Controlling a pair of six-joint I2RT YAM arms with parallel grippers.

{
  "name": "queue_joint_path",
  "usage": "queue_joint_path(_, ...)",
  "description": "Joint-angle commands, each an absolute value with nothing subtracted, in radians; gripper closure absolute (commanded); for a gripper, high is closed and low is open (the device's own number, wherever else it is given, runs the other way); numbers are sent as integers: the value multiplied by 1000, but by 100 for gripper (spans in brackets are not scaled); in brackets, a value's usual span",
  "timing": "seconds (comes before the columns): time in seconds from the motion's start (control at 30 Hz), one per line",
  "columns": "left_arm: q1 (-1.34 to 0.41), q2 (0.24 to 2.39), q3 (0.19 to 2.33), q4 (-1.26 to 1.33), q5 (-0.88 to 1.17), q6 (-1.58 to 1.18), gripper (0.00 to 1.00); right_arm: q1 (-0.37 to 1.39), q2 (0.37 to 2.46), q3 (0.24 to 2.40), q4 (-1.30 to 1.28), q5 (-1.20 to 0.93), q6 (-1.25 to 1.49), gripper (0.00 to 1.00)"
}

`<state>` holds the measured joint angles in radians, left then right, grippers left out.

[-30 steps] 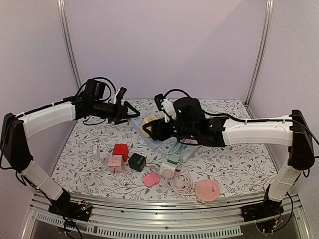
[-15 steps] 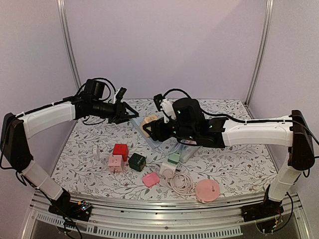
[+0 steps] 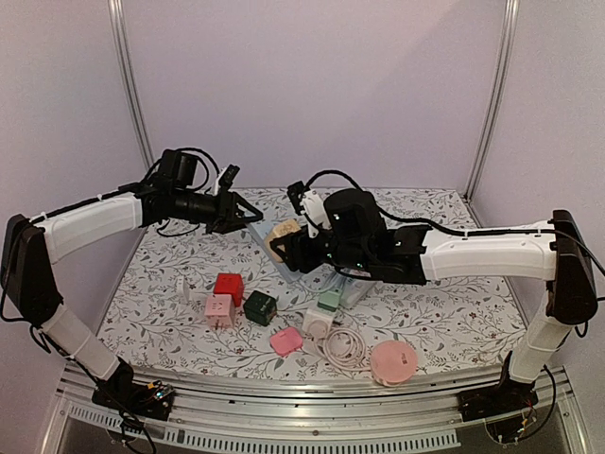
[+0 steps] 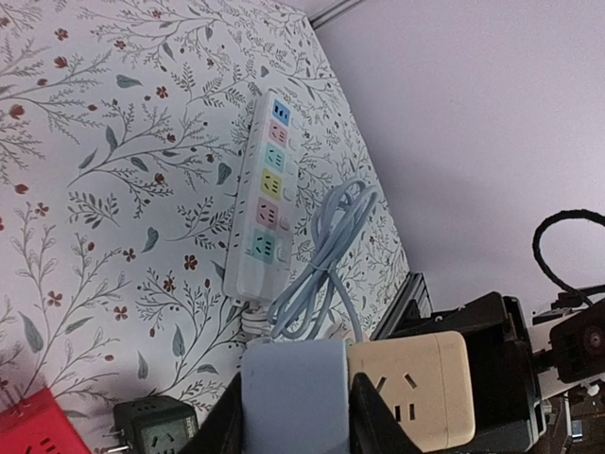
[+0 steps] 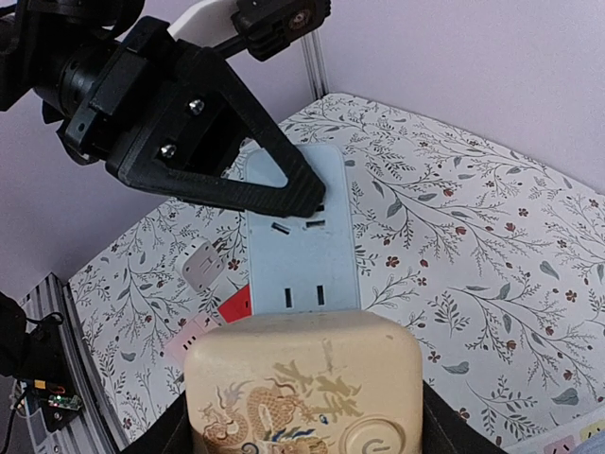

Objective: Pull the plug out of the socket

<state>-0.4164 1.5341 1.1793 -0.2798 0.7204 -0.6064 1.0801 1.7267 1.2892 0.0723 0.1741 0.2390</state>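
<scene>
Up at eleven o'clock of the table (image 3: 454,312), the left gripper (image 3: 248,216) seems clamped on the blue socket (image 5: 301,248), and the right gripper (image 3: 291,248) grips the cream plug (image 5: 302,388). With both halves held, the next move is probably a straight pull of the plug toward three o'clock.

left gripper (image 3: 250,216) at the end of pale blue socket strip (image 3: 259,229), apparently clamped on it | right gripper (image 3: 289,248) wrapped round beige plug (image 3: 281,234), just beside the left | floral table (image 3: 444,312), nearer: red cube (image 3: 228,286), pink cube (image 3: 219,310), dark green cube (image 3: 260,307), coiled white cable (image 3: 345,348), pink disc (image 3: 392,361)
</scene>
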Motion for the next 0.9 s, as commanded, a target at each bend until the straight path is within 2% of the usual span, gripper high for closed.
queue_joint_path(0.0, -407, 1546, 1184, -272, 736, -578, 88, 1085, 1728, 1339, 135, 192, 267, 60)
queue_joint_path(0.37, -407, 1539, 1181, -264, 750, -565, 90, 992, 1729, 1301, 214, 12, 433, 60)
queue_joint_path(0.67, -407, 1542, 1181, -268, 741, -560, 91, 994, 1731, 1292, 214, 19, 430, 60)
queue_joint_path(0.87, -407, 1561, 1199, -320, 685, -519, 92, 1035, 1724, 1295, 182, 124, 348, 60)
